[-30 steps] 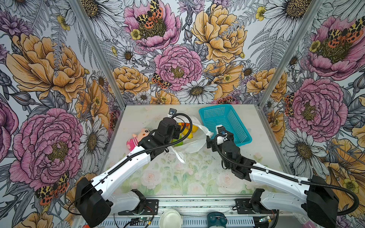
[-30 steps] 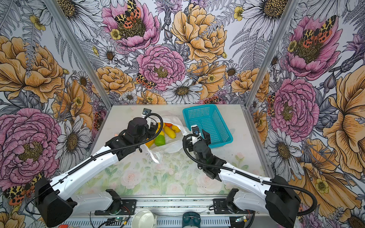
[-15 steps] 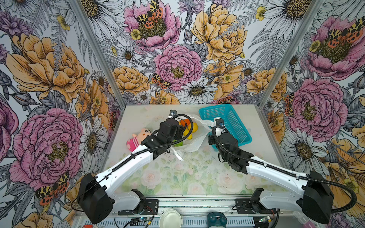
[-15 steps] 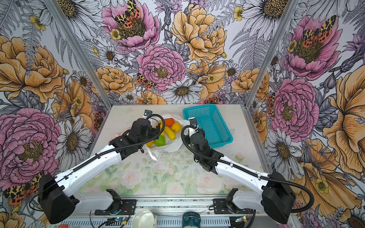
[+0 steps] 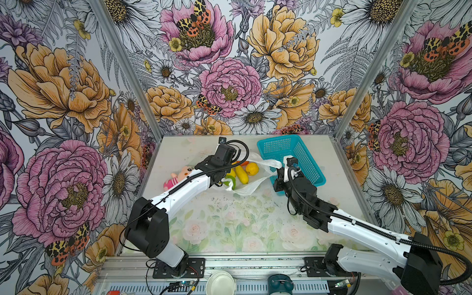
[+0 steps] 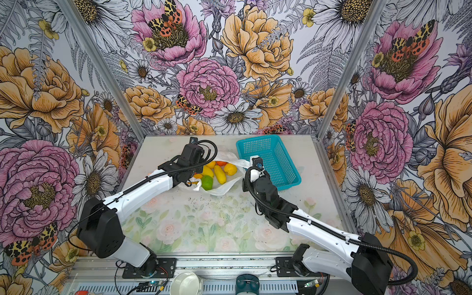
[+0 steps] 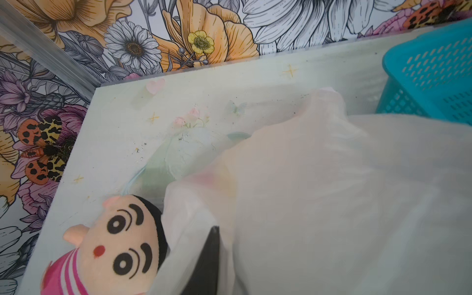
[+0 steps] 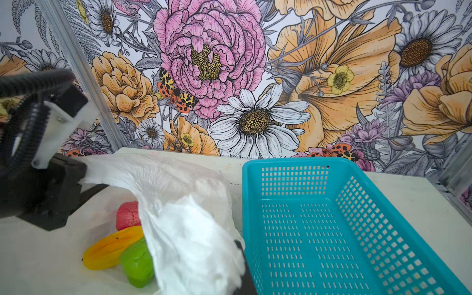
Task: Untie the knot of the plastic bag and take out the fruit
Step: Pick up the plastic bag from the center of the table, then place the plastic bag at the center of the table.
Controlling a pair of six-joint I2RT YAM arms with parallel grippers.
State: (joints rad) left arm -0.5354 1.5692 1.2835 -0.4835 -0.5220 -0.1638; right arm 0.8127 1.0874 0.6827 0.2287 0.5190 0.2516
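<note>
Plastic bag (image 6: 221, 189): thin translucent white, crumpled on table (image 6: 194, 224), mouth stretched wide open, handles seemingly untied. Fruit (image 6: 220, 174): small yellow, orange, green and red pieces, clustered inside open mouth.

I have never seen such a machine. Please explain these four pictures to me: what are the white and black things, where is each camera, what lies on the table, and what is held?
These are two white-and-black robot arms, the left arm and the right arm, mounted at the front of a table with a pale flower print. Two pictures look down from one camera head above; the other two come from a camera on each wrist. On the table lie a thin translucent white plastic bag, open, with small toy fruits inside, an empty teal plastic mesh basket and a pink-striped plush doll. The left fingers and the right fingers are each shut on an edge of the bag.
</note>
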